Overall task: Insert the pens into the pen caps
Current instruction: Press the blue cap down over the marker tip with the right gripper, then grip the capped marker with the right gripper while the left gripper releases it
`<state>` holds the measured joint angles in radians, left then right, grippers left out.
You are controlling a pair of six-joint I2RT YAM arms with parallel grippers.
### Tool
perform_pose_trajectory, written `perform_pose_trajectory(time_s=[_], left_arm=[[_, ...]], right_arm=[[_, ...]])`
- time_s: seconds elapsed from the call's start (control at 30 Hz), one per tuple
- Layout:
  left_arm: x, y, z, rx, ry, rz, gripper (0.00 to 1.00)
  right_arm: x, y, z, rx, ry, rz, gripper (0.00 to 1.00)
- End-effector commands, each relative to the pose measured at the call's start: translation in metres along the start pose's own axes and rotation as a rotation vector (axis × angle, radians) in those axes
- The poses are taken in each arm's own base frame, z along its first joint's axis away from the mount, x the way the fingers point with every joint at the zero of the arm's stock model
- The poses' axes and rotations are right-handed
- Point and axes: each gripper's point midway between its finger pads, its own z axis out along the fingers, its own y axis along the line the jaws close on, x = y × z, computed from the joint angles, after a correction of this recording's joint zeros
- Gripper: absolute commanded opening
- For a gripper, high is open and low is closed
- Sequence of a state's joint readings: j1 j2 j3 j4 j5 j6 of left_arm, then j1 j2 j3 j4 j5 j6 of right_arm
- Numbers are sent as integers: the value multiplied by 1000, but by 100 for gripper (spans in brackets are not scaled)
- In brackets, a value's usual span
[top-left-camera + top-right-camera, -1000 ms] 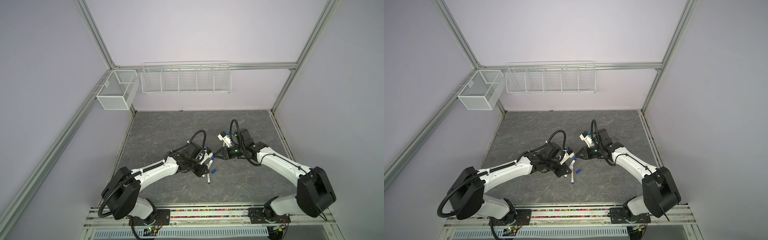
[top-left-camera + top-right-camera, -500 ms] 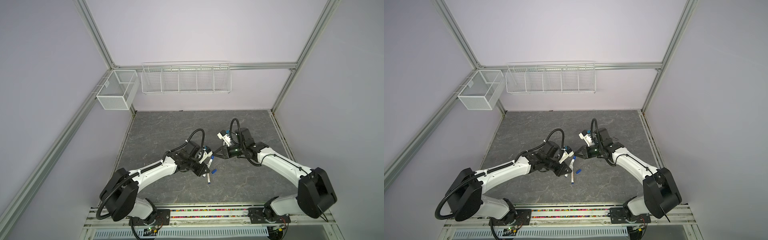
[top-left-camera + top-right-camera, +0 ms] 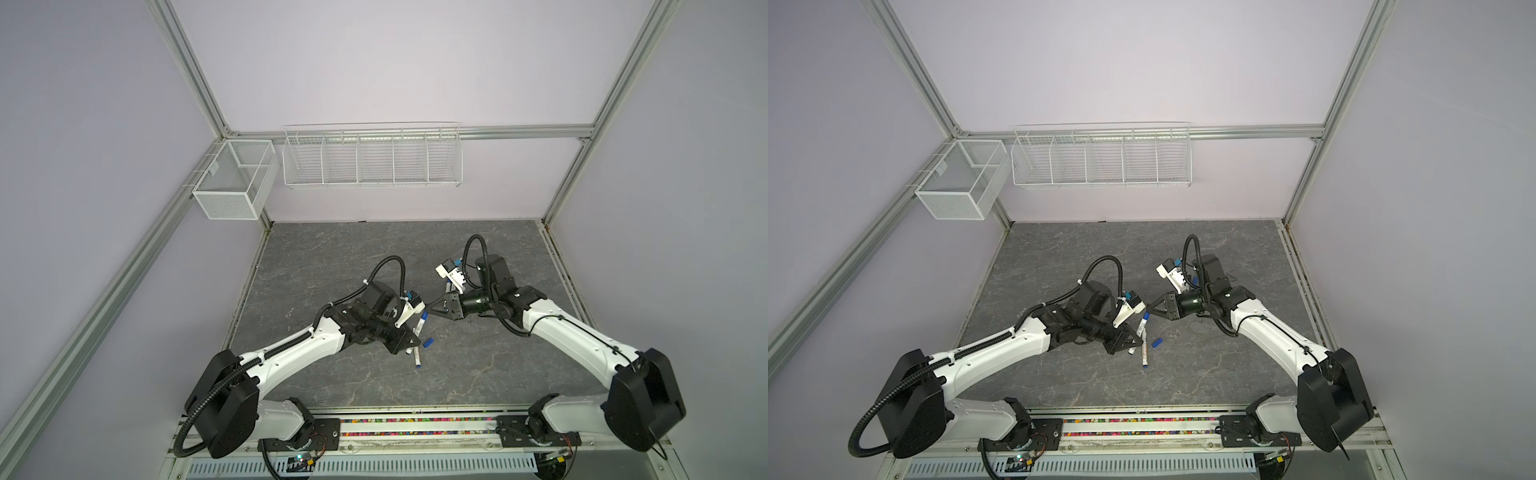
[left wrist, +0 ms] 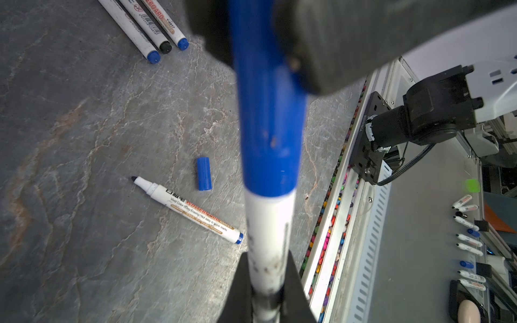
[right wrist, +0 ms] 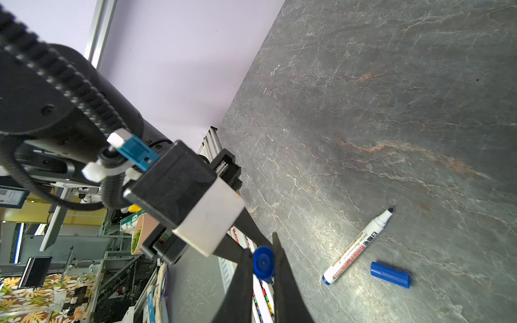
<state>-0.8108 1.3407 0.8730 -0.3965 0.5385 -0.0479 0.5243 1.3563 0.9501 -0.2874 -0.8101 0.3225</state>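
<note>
Held pen [image 4: 268, 223]: white barrel, dark print, front end sitting inside blue cap [image 4: 268, 125], hanging over middle of surface [image 4: 84, 139].
Left gripper [image 4: 267, 260]: jaws pinching barrel.
Right gripper [image 5: 262, 251]: jaws pinching blue cap near its closed end.
Loose pen [image 4: 186, 209]: uncapped, dark tip, orange-banded label, lying toward front edge.
Loose cap [image 4: 203, 173]: blue, lying just beside it, not touching.
Three pens [image 4: 148, 26]: lying side by side, farther back.
Versus one second earlier: loose pen and loose cap staying put, grippers holding nearly same pose.
</note>
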Motion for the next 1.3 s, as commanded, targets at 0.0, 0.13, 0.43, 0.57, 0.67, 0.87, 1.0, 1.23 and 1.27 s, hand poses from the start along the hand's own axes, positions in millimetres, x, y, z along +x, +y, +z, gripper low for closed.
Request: perform_pose_trajectory(time_s=[0.0, 0.13, 0.43, 0.57, 0.67, 0.87, 1.0, 1.23, 1.27], left_arm=[[-140, -29, -59, -24, -523, 301, 0], [-153, -25, -64, -45, -560, 291, 0], [-178, -30, -84, -38, -650, 282, 0], [-164, -24, -69, -22, -596, 255, 0], [-149, -22, -53, 20, -549, 220, 0], [-124, -11, -26, 60, -517, 134, 0], [-115, -4, -15, 70, -503, 97, 0], [-114, -4, -10, 88, -495, 84, 0], [-113, -4, -9, 93, -493, 82, 0]], right_arm=[[107, -1, 21, -1, 381, 220, 12], [137, -24, 31, 105, 490, 252, 10], [145, -43, 41, 129, 482, 312, 9], [109, -48, 36, 115, 335, 322, 10], [81, -49, 31, 132, 231, 294, 16], [24, -43, 21, 207, 37, 201, 36], [3, -42, 11, 272, -39, 149, 36], [-10, -47, 6, 314, -103, 136, 32], [-13, -47, 6, 313, -118, 139, 31]])
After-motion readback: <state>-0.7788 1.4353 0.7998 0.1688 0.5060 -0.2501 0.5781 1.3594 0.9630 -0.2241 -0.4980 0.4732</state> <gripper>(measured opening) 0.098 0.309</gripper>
